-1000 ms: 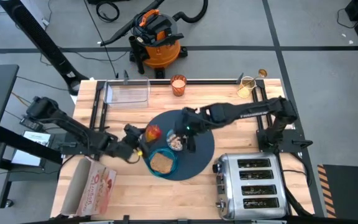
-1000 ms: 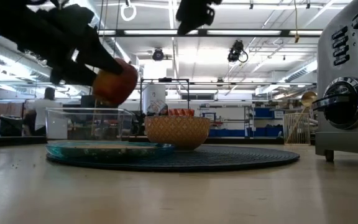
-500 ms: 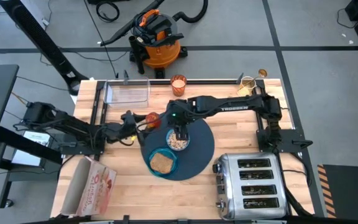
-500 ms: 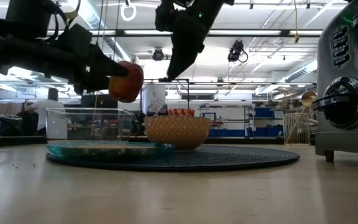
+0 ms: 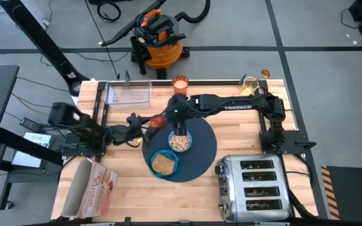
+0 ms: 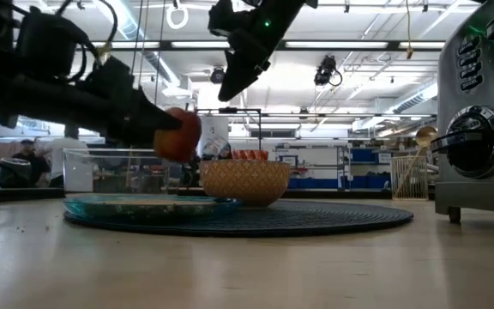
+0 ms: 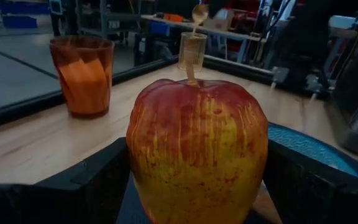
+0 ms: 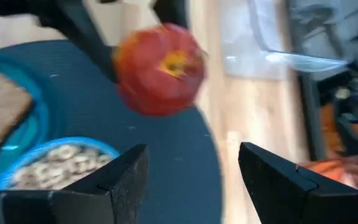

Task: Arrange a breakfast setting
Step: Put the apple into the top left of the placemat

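left gripper [image 5: 148, 123]: reaches in from the left side of the table, fingers clamped on the sides of the red-orange apple [image 7: 197, 149]; in the low view it holds the fruit in the air above the table.
red-orange apple: at the far-left edge of the mat, raised off the surface, above and just beyond the plate; red streaked with yellow; in the right wrist view it hangs over the mat's edge, stem end showing.
right gripper [image 5: 178, 127]: stretched in from the far right, poised above the bowl; the right wrist view shows its fingers [image 8: 118, 180] set apart with nothing between them.
round dark blue-grey mat [image 5: 201, 150]: lies at the middle of the table, just left of the toaster.
small light-blue bowl [image 5: 180, 143]: on the mat near its centre, filled with pale cereal.
teal plate [image 5: 163, 164]: on the near-left part of the mat, just beside the bowl.
toast slice [image 5: 163, 164]: flat on the plate.
translucent orange cup [image 5: 180, 86]: upright at the far edge of the table, well apart from the mat.
gold spoon [image 7: 196, 18]: standing in a small clear holder [image 5: 250, 87] at the far right corner.
chrome toaster [image 5: 255, 187]: near right corner.
pink cereal box [image 5: 94, 186]: lying flat at the near left.
clear container [image 5: 129, 94]: far left, near the cup.
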### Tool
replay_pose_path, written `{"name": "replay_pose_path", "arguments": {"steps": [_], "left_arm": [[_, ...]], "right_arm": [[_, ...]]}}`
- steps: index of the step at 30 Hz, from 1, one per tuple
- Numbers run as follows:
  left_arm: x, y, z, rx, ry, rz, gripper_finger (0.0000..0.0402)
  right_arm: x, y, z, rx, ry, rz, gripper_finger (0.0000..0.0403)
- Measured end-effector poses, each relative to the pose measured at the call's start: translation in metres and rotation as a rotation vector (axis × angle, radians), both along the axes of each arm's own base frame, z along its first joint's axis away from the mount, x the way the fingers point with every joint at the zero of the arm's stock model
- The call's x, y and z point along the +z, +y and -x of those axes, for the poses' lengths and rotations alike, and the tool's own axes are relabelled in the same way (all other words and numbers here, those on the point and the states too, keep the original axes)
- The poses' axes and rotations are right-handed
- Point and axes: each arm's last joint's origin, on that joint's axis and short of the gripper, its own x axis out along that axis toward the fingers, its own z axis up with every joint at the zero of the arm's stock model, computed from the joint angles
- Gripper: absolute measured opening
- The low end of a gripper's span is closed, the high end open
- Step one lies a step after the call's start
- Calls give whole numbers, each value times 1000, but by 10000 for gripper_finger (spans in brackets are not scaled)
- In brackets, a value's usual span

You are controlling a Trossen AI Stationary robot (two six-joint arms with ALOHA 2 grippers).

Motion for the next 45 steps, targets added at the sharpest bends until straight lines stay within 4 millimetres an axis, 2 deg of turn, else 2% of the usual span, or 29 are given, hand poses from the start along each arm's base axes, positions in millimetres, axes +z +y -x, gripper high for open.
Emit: {"name": "replay_pose_path", "arguments": {"steps": [3,6,9,14,20,23,29,45], "left_arm": [[-6,2,-4,-1,-11,6,324],[-12,4,-6,5,-14,7,324],[-19,7,-11,21,6,3,324],[-28,6,-25,-1,41,-27,324],[-41,6,-28,2,97,-31,324],[-47,8,-27,18,125,-39,324],[-48,11,-41,35,118,-58,324],[-50,11,-43,42,135,-64,341]], "right_arm": [[-8,-10,-1,18,33,-17,254],[-21,-29,-2,6,88,-5,254],[-33,-43,-5,65,123,23,254],[-69,-49,-18,144,185,3,254],[-86,-52,-22,186,227,24,251],[-91,-57,-24,197,220,29,245],[-100,-71,-27,211,197,-7,236],[-102,-69,-28,234,189,-23,237]]}}
